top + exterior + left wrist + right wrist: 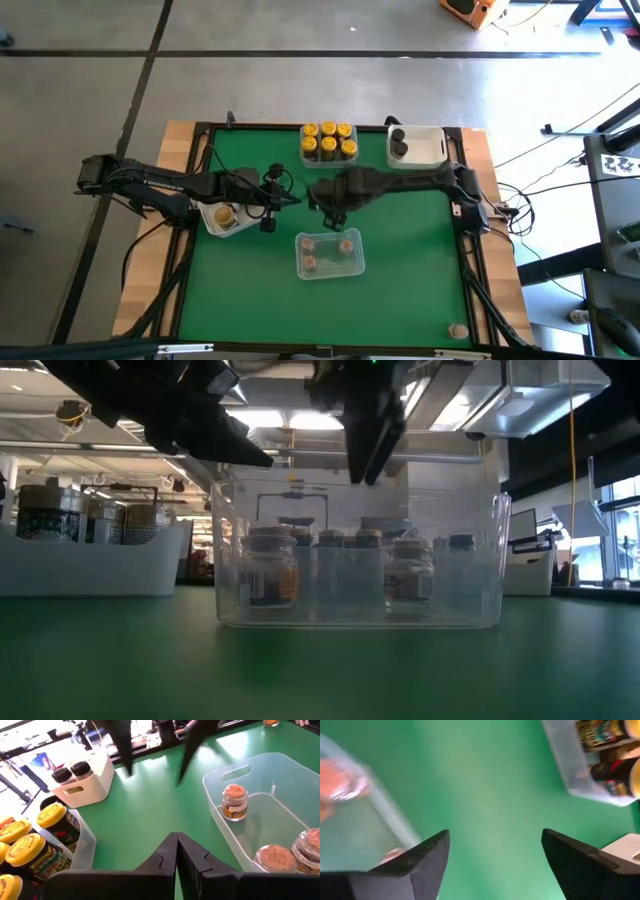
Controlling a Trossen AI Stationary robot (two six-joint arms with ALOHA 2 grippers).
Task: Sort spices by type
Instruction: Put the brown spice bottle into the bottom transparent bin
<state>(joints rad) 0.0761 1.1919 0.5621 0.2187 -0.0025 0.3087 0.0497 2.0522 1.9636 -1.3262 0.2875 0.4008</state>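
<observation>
The spice jars sit sorted in tubs. Several yellow-lidded ones (328, 142) stand in a clear tub at the far edge, and two dark-grey-lidded ones (398, 142) in a white tub beside it. Three pinkish-brown-lidded jars (330, 250) stand in a clear tub (356, 266) at mid-table. A tan-lidded jar (224, 214) is in a tub under my left arm. My left gripper (292, 202) (176, 846) hovers shut over the green mat, left of centre. My right gripper (330, 213) (492, 855) hangs open just beyond the mid-table tub, holding nothing.
A lone jar (458, 330) stands near the table's near right corner. In the low view the clear tub (490, 560) fills the middle, with both arms above it. Bare green mat lies between the tubs and along the near edge.
</observation>
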